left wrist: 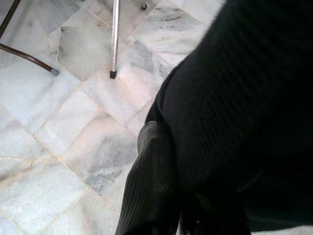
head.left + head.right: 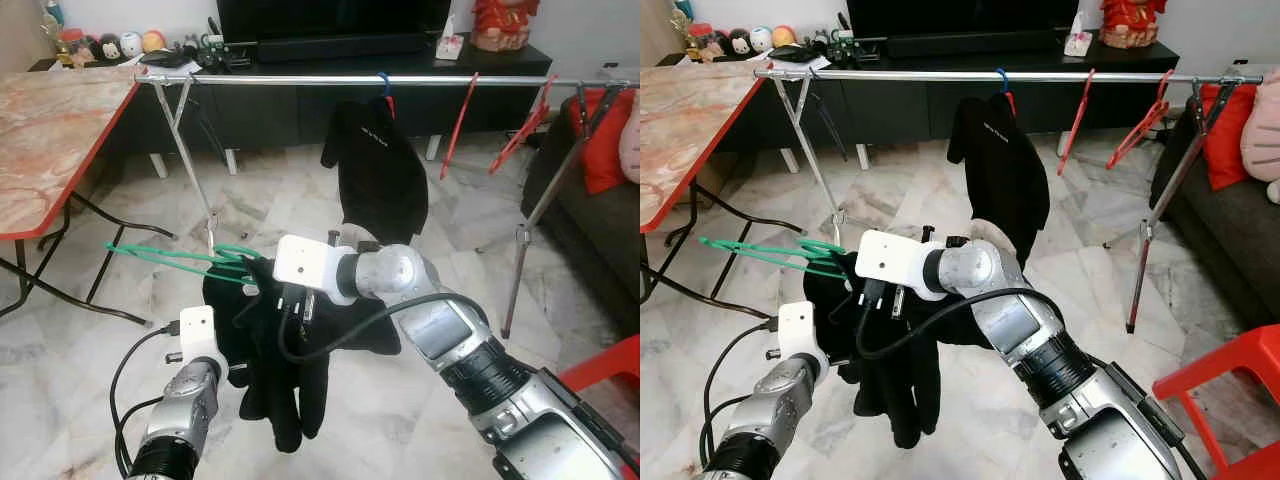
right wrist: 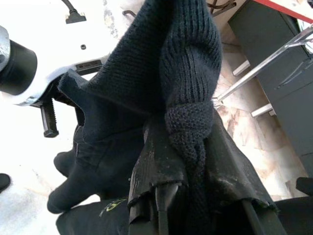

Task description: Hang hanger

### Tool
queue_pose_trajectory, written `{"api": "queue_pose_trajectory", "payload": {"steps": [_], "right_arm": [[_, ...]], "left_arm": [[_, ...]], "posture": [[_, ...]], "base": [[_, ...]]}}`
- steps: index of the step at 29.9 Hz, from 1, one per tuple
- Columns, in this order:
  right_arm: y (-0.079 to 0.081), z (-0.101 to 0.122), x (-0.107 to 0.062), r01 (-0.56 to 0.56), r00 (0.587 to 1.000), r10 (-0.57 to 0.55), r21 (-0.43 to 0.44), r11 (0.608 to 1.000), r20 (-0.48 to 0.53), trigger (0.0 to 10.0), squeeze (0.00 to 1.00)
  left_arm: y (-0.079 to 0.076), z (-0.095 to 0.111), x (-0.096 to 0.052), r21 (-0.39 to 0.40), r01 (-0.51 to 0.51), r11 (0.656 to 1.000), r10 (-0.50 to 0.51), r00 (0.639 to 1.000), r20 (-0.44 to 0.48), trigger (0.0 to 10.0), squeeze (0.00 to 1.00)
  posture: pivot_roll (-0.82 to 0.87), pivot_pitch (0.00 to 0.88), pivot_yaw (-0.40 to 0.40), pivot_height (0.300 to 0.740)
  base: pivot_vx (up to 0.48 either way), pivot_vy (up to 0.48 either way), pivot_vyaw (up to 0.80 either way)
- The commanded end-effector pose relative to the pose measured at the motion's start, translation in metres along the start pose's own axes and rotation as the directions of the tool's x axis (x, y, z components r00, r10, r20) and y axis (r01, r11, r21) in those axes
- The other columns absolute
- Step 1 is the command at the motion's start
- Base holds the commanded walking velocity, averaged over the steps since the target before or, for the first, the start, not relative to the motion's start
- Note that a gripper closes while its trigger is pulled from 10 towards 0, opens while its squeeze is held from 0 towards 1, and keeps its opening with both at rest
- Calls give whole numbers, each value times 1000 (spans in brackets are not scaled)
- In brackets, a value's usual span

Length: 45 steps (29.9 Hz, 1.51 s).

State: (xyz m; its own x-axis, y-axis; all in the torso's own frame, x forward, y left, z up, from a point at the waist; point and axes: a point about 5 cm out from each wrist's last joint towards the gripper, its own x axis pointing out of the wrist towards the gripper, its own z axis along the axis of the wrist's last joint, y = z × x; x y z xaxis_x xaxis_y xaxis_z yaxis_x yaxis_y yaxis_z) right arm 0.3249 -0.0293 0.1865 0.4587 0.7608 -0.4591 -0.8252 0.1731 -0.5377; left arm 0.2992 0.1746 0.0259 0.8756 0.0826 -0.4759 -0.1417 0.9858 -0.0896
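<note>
**Still well short of the rail, garment loose on the hanger**

Likely trouble first: could lose the dark knitted black garment (image 2: 290, 340) off the thin green wire hanger (image 2: 190, 258) before reaching the long silver clothes rail (image 2: 300, 79). Bunched and hanging in a heavy lump at lower centre of the left eye view, not spread over the hanger's shoulders, so a tilt or a jerk on the way up might slide it to the pale marble floor (image 2: 90, 340). Could also snag the black cable looping under the right wrist, or bump the black top already hanging from a blue hanger (image 2: 378, 160) at upper centre. Might catch the slanted silver rack leg (image 2: 190, 160) too, standing just behind the green hanger at centre left. Red plastic hangers (image 2: 462, 120) further along the rail at upper right, leaving free rail between them and at the left end.

Right gripper (image 3: 190, 196): closed tight on a fold of the knitted garment, cloth pinched between the black fingers (image 3: 151, 171) in the right wrist view. Left gripper (image 1: 161, 205): buried in the same fabric at lower centre; hard to tell whether pinching or merely pressed into it.

Green hanger itself: mid-left of the left eye view, poking out sideways from the bundle, well below the rail.
</note>
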Motion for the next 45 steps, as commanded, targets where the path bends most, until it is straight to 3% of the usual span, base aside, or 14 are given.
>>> {"api": "queue_pose_trajectory", "payload": {"steps": [1, 7, 9, 11, 16, 21, 27, 33, 37, 44, 45], "right_arm": [[-8, 8, -3, 35, 999, -34, -33, 999, 25, 0, 0], [-8, 8, -3, 38, 999, -37, -34, 999, 23, 0, 0], [-20, -12, -11, 95, 990, -112, -173, 980, -89, 0, 0], [-28, -28, -17, 116, 974, -160, -251, 961, -162, 0, 0], [-40, -54, -33, 146, 940, -227, -301, 942, -255, 0, 0], [-44, -75, -44, 146, 924, -234, -285, 947, -304, 0, 0], [-39, -82, -49, 88, 960, -143, -225, 970, -242, 0, 0], [-31, -92, -54, -33, 961, -52, -300, 954, -270, 0, 0], [-12, -99, -55, -163, 968, 94, -297, 941, -235, 0, 0], [-8, -102, -56, -202, 963, 130, -313, 928, -236, 0, 0], [-2, -106, -57, -251, 953, 179, -303, 919, -245, 0, 0]], "left_arm": [[4, -4, -1, 4, -6, 1000, 6, 1000, -8, 0, 0], [4, -4, -1, -2, -4, 1000, 4, 1000, -8, 0, 0], [3, 1, -3, 52, 52, 997, -53, 998, 26, 0, 0], [2, 2, -4, 99, 76, 992, -80, 996, 36, 0, 0], [4, -2, -5, 153, 47, 987, -54, 998, 39, 0, 0], [7, -6, -7, 190, 48, 981, -54, 998, 29, 0, 0], [9, -6, -7, 192, 38, 981, -45, 999, 31, 0, 0], [10, -5, -7, 193, 33, 981, -40, 999, 36, 0, 0], [10, -4, -6, 191, 33, 981, -41, 998, 38, 0, 0], [9, -4, -6, 191, 34, 981, -43, 998, 39, 0, 0], [10, -4, -6, 191, 34, 981, -42, 998, 39, 0, 0]], "posture": [[-179, 37, 47, 740], [-179, 37, 47, 740], [-179, 39, 52, 740], [-176, 40, 53, 740], [-182, 41, 54, 740], [-184, 40, 56, 740], [-180, 40, 57, 740], [-180, 40, 58, 740], [-180, 40, 58, 740], [-176, 39, 58, 740], [-177, 39, 58, 740]], "base": [[0, 0, 0], [0, 0, 0], [0, 0, 0], [0, 0, 0], [0, 0, 0], [0, 0, 0], [0, 0, 0], [0, 0, 0], [0, 0, 0], [0, 0, 0], [0, 0, 0]]}}
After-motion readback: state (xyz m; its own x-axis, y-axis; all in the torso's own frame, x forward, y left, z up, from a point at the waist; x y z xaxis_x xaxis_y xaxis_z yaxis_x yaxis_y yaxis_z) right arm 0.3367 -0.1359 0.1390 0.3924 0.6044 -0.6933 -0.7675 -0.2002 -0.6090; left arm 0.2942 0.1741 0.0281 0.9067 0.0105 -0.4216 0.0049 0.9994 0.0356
